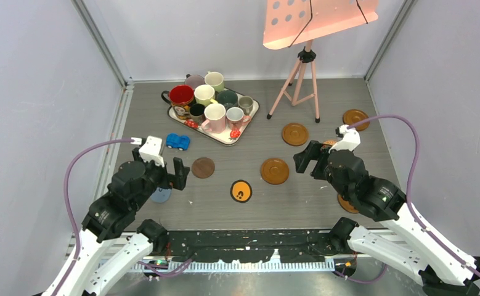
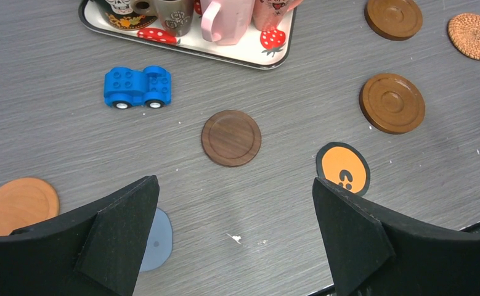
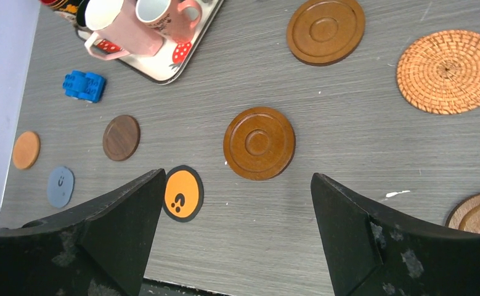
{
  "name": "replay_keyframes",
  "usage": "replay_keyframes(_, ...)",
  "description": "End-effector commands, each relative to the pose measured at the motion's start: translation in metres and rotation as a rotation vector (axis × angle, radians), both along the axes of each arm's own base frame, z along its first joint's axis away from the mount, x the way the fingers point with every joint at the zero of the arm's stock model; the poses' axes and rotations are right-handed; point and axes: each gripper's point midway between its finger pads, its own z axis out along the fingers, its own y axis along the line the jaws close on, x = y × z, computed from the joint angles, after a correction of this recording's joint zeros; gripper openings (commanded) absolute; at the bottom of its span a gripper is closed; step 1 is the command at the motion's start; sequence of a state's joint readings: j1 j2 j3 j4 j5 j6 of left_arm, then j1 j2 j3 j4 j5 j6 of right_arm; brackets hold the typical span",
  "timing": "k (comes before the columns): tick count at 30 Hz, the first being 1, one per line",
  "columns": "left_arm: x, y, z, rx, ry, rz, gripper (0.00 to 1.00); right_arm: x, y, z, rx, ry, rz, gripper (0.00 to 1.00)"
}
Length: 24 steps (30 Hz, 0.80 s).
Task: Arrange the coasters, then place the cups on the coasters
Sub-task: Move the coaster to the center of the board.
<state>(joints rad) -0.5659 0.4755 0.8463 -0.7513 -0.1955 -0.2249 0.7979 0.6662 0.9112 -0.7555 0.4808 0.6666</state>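
Several cups (image 1: 207,102) stand crowded on the strawberry-print tray (image 1: 248,118) at the back left. Coasters lie scattered over the grey table: dark wood (image 1: 203,167), black with orange centre (image 1: 241,191), glossy brown ones (image 1: 275,171) (image 1: 295,134) (image 1: 355,118), and a woven one (image 3: 449,71). A blue coaster (image 2: 156,239) and a plain orange one (image 2: 20,205) lie at the near left. My left gripper (image 1: 160,169) (image 2: 234,182) hovers open over bare table beside the blue coaster. My right gripper (image 1: 311,161) (image 3: 237,176) is open too, above table near the middle glossy coaster (image 3: 259,143). Neither holds anything.
A blue toy car (image 1: 177,141) sits between the tray and my left arm. A pink tripod (image 1: 299,77) with a perforated panel stands at the back right. Another brown coaster (image 1: 347,203) lies partly under my right arm. Walls close in the table on three sides.
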Motion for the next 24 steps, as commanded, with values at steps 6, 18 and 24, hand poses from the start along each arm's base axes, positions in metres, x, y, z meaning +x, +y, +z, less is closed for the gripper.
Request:
replay_keyframes(6,0.005,0.002,-0.002,-0.014,-0.051,0.016,1.0,0.017,-0.02,-0.008,0.062,-0.02,-0.235,0.96)
replay_keyframes(18,0.003,0.005,-0.003,-0.016,-0.076,0.021,1.0,0.051,0.006,-0.045,-0.175,-0.008,-0.151,0.89)
replay_keyframes(24,0.001,0.005,-0.003,-0.03,-0.092,0.016,1.0,0.061,0.065,-0.08,-0.162,0.072,0.069,0.66)
